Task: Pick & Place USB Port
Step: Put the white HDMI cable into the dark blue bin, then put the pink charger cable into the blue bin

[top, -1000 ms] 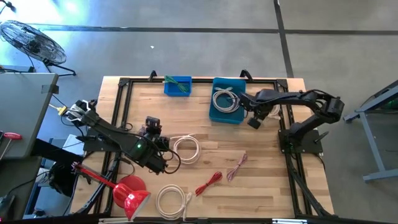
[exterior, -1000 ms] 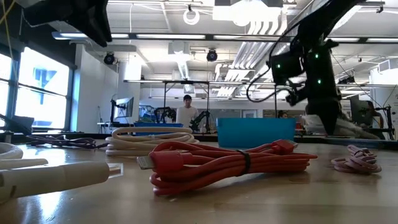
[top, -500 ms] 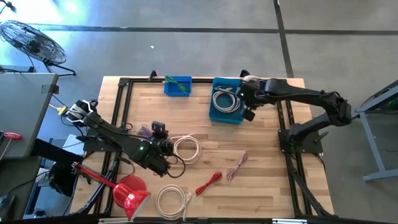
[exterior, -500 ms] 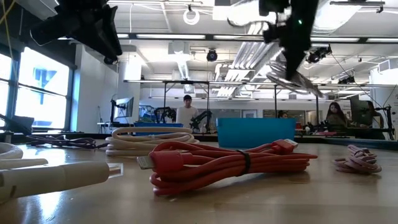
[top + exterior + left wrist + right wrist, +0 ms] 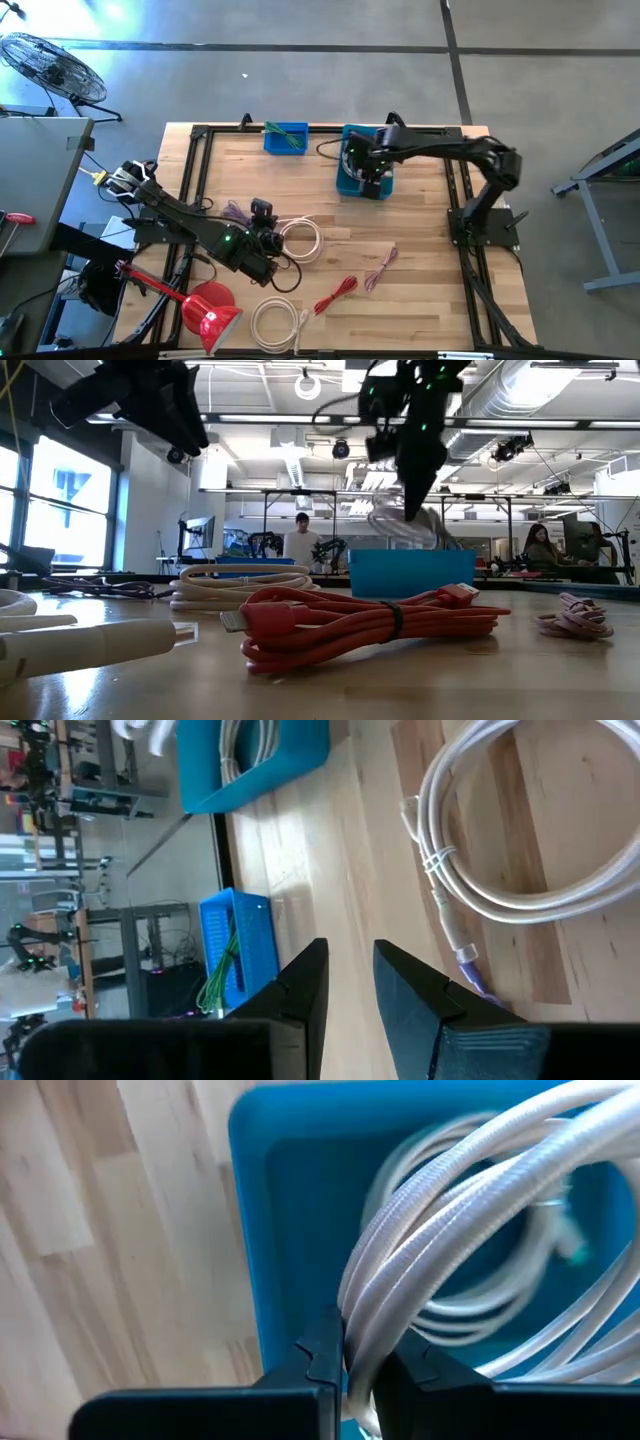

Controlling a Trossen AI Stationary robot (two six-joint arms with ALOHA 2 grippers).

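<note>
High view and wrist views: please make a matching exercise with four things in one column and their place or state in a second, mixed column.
Things:
1. right hand
2. left hand
3. red cable
4. green cable

Places or states:
A. in the small blue bin
B. open, beside a white coil
C. lying on the bare table
D. shut on a white cable over the large blue bin

Pairs: 1-D, 2-B, 3-C, 4-A

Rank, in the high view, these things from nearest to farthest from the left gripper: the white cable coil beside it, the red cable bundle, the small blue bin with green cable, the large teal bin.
From the left gripper:
1. White cable coil, right beside it.
2. Small blue bin, at the back edge.
3. Red cable bundle, toward the front edge.
4. Large teal bin, back, where the right gripper holds a white cable.
</note>
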